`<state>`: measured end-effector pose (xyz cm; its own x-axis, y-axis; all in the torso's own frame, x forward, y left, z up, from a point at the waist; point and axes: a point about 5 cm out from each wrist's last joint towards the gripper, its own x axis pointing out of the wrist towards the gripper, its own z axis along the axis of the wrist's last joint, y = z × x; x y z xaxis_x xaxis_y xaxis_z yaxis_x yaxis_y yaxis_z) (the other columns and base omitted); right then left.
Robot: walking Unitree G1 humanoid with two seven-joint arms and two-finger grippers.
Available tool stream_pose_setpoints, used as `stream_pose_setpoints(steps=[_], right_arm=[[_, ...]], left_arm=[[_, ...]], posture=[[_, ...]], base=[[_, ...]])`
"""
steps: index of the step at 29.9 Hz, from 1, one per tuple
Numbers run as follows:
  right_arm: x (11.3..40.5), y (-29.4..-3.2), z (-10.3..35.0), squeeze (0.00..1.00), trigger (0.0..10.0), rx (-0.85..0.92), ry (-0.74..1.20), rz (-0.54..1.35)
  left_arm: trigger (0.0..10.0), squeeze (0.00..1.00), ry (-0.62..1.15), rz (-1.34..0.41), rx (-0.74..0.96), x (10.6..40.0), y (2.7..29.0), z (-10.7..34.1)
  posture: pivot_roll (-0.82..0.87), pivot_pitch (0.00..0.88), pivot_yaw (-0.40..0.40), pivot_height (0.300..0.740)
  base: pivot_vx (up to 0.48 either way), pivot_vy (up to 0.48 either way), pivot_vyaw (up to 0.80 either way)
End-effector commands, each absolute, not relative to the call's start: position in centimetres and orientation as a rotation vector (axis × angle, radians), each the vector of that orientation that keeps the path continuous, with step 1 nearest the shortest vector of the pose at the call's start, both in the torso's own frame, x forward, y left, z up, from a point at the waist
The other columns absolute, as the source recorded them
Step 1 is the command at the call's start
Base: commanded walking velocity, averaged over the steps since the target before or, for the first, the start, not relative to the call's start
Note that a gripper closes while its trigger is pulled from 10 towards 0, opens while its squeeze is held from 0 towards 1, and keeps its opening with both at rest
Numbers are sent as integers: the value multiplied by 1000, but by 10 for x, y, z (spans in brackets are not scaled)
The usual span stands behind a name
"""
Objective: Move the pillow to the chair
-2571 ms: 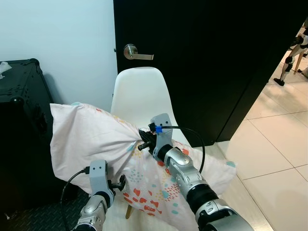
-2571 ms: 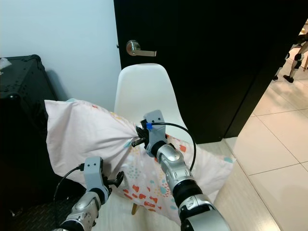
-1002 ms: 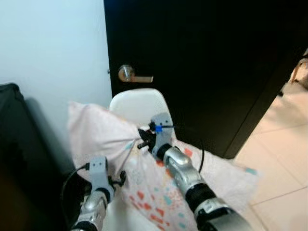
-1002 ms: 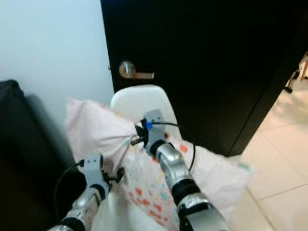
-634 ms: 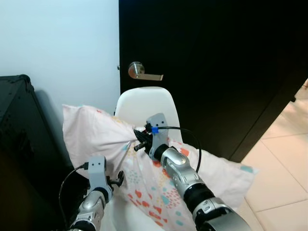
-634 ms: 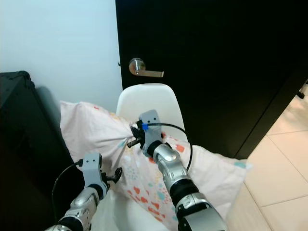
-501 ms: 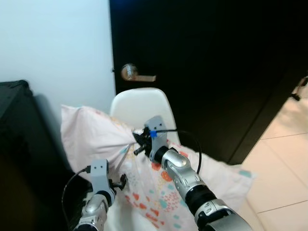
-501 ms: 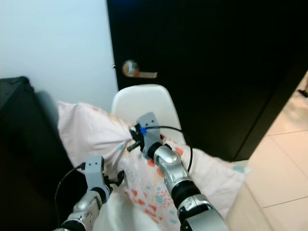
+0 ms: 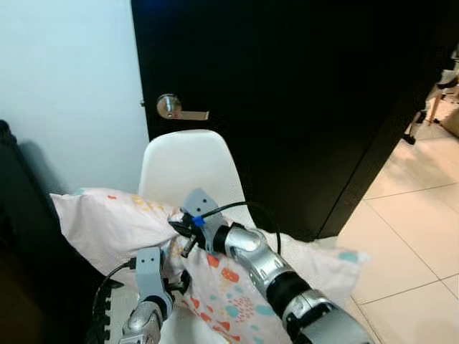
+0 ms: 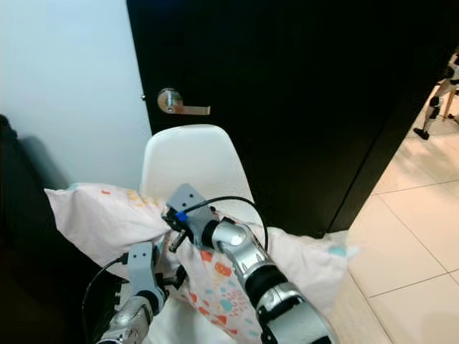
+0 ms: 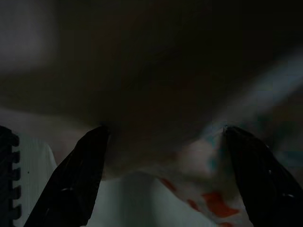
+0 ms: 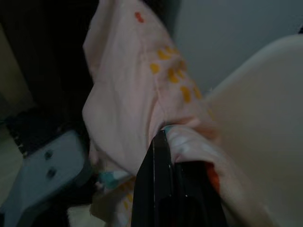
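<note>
At the far left a dark cabinet (image 9: 14, 236) crowds the pillow's end, leaving little room on that side. Behind it stands a pale wall (image 9: 64, 86), then a black door (image 9: 287, 107) with a silver lever handle (image 9: 176, 109) just above the chair's back. To the right the tiled floor (image 9: 409, 229) lies open.

The pillow (image 9: 107, 222) is pale pink, printed with red, orange and teal marks. It lies across the white chair (image 9: 188, 168), its long axis running from side to side: the left end juts out well past the seat's left edge toward the cabinet, and the right end (image 9: 330, 261) hangs beyond the seat's right edge over the floor. The middle is bunched and creased where it is held.

The left gripper (image 9: 172, 276) sits low at the pillow's front edge; its wrist view shows its two fingers (image 11: 75, 175) spread apart with cloth between and above them. The right gripper (image 9: 181, 231) is pinched tight on a gathered fold of the pillow near its middle, in front of the chair's back, its black fingers (image 12: 158, 189) pressed together on the fabric.
</note>
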<state>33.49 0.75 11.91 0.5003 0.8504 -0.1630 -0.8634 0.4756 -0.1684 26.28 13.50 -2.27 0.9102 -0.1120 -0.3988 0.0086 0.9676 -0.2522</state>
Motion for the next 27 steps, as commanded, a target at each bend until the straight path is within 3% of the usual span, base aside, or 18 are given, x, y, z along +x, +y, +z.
stream_pose_setpoints(steps=[1,6,9,15,17,27], right_arm=[[329,51,155,0,10000,-95,-44,1129],[327,48,137,0,10000,-83,62,1098],[318,16,75,0,10000,-170,341,952],[304,-9,41,0,10000,-273,469,937],[289,-27,14,0,10000,-365,639,960],[273,-59,-16,0,10000,-360,875,817]], left_arm=[[10000,0,431,-70,-258,259,129,-25],[10000,0,431,-67,-256,257,129,-26],[10000,0,449,-68,-247,252,131,-30],[10000,0,468,-80,-240,248,131,-33],[10000,0,474,-90,-237,247,130,-34],[10000,0,480,-106,-234,249,127,-33]], posture=[[175,0,-98,731],[184,0,-101,712],[178,7,-91,692],[165,16,-77,667],[160,21,-69,652],[155,24,-70,612]], base=[[0,0,0],[0,0,0],[0,0,0],[0,0,0],[0,0,0],[0,0,0]])
